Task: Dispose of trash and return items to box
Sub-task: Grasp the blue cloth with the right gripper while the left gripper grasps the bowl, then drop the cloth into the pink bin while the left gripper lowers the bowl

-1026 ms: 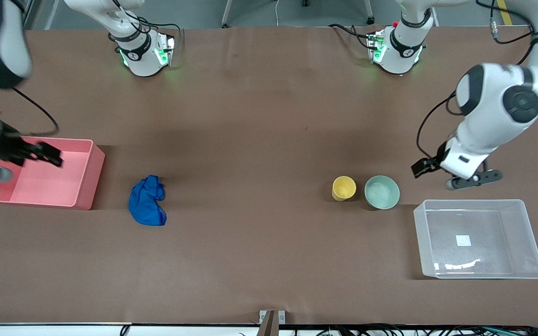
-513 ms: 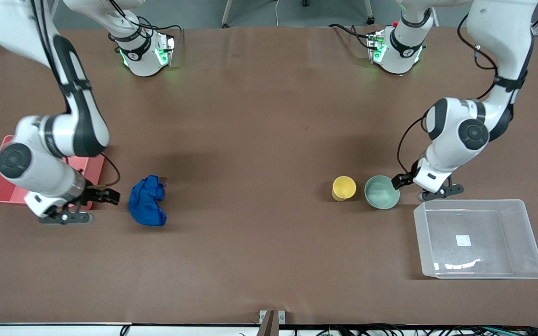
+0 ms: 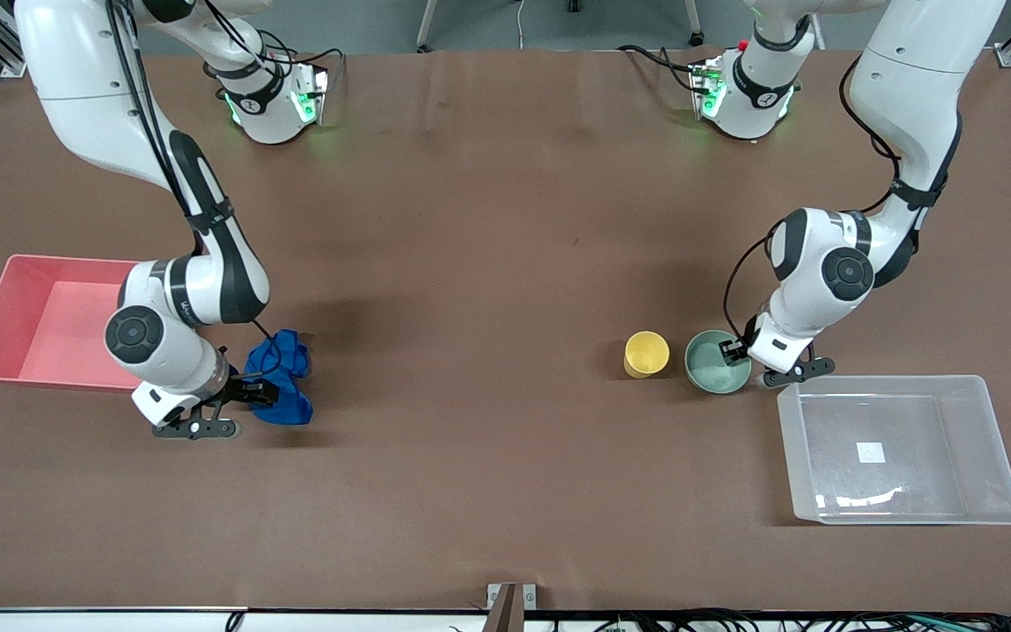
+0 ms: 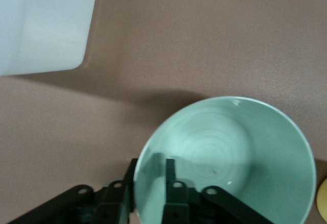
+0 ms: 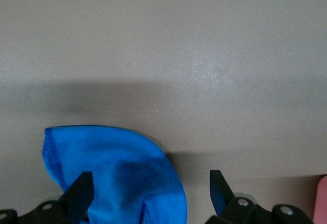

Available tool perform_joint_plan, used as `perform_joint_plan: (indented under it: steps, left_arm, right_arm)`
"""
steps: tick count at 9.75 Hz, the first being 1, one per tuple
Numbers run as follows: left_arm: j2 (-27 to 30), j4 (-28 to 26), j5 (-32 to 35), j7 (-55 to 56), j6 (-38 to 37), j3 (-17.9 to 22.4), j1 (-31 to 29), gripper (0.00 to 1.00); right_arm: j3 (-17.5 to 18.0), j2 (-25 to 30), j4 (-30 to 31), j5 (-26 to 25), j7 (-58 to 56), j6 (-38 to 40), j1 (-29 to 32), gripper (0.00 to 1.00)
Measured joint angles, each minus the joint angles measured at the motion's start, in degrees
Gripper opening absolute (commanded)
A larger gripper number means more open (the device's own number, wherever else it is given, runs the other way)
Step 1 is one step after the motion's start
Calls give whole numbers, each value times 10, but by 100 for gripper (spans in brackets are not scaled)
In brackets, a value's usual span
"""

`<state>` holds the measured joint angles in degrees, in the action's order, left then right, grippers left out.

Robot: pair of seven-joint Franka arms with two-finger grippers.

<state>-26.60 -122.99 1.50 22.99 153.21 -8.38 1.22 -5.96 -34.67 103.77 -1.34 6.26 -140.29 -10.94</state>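
Note:
The trash, a crumpled royal-blue cloth [image 3: 288,386] [image 5: 117,173], lies on the brown table beside the pink bin. My right gripper [image 3: 255,392] [image 5: 150,191] is down at it and open, one finger on each side of the wad. The mint-green bowl [image 3: 712,366] [image 4: 230,147] stands beside the yellow cup [image 3: 647,353] [image 4: 323,203]. My left gripper [image 3: 732,353] [image 4: 150,183] is closing on the bowl's rim, one finger inside and one outside. The clear box [image 3: 887,379] [image 4: 41,25] sits nearer the front camera, at the left arm's end.
The pink bin [image 3: 58,325] [image 5: 323,198] stands at the right arm's end of the table, next to the right arm's wrist. Both arm bases stand along the table's farthest edge. Brown tabletop stretches between the cloth and the cup.
The right arm swung from over the pink bin down to the blue cloth. The left gripper came down beside the box onto the bowl's rim and its fingers narrowed around it.

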Motion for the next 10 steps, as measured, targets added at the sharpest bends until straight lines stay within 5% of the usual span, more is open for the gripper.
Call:
perform_joint_plan:
  steps: [3,4,5,6,10]
  left_arm:
    - [29,19,0,0,-13,0,-1,0]
    - [60,33,0,0,-57,1,-3,0]
    - [95,54,0,0,-115,2,-7,0]
    - [122,84,0,-4,-168,3,-14,0]
    - [101,187,0,-160,-229,7,-90,0]
  right_arm:
    - [0,-2,63,0,0,-72,0,100]
    - [0,2,71,0,0,-75,0,82]
    - [0,7,75,0,0,-75,0,29]
    - [0,16,80,0,0,-74,0,7]
    - [0,32,86,0,0,-48,-1,3]
